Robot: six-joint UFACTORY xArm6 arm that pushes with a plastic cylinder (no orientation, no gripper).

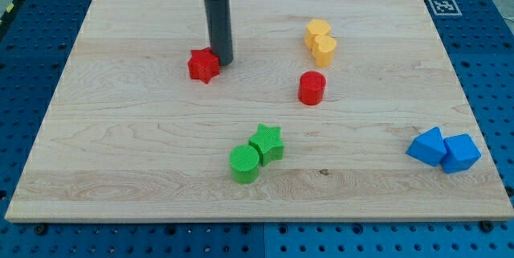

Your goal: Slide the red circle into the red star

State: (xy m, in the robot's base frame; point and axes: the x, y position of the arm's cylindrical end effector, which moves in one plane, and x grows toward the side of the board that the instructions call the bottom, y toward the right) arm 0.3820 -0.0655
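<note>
Red circle [312, 88] stands right of the board's middle, bare wood between it and the red star [203, 65] toward the view's left. My tip [222, 63], a plain rod with nothing to clench, touches the star's right side. Both sit well inside the board [120, 169] edges.

One camera looks down obliquely, fairly near, across the whole wooden board [120, 161].
</note>
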